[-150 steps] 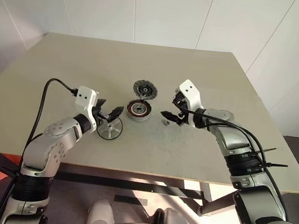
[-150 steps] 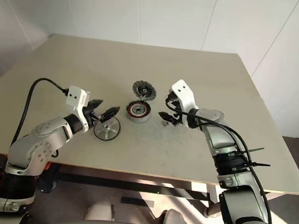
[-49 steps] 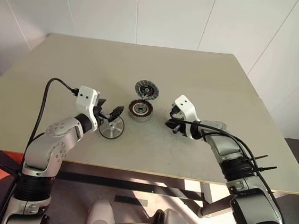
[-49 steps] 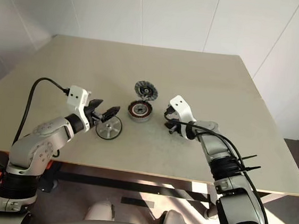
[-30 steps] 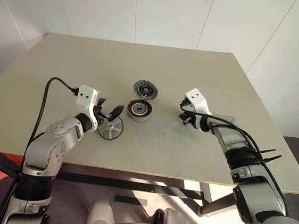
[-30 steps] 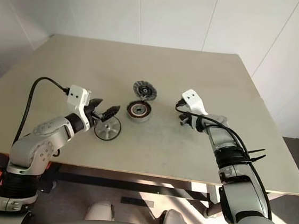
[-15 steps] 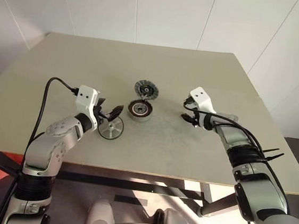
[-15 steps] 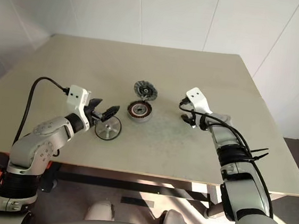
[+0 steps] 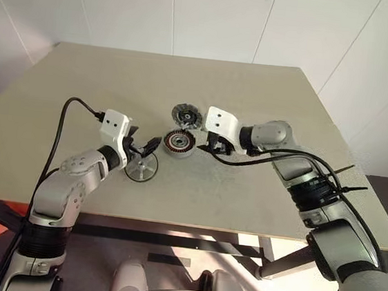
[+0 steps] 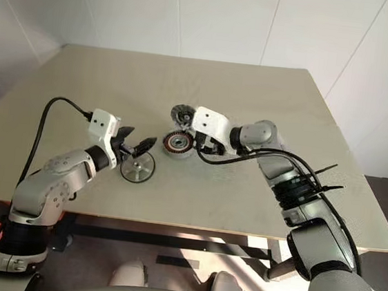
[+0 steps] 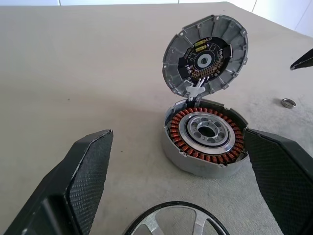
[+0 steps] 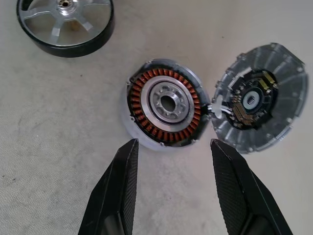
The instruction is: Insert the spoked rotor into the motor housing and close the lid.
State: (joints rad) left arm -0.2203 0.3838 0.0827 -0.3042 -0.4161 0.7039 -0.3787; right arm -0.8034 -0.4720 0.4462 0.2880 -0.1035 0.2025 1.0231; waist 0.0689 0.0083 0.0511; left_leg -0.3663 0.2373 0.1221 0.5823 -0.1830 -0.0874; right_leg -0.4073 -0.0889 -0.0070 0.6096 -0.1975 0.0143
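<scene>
The motor housing (image 9: 179,142), a silver puck with copper windings, lies at the table's middle. Its lid (image 9: 186,116) stands open, tipped up at the far side and joined by thin wires (image 12: 213,105). The spoked rotor (image 9: 142,167) lies flat on the table to the housing's near left. My left gripper (image 9: 143,143) hovers open just above the rotor, pointing at the housing (image 11: 205,137). My right gripper (image 9: 211,146) hangs open and empty right beside the housing, looking down on it (image 12: 165,105), with the lid (image 12: 259,112) and the rotor (image 12: 65,22) in sight.
A small metal ring (image 11: 288,102) lies on the table (image 9: 244,192) to the right of the housing. The left arm's black cable (image 9: 69,108) loops above the table. The table's front edge runs close below both arms.
My right arm has swung left from the table's right part to the housing, rising and rolling its wrist. The left arm has stayed put.
</scene>
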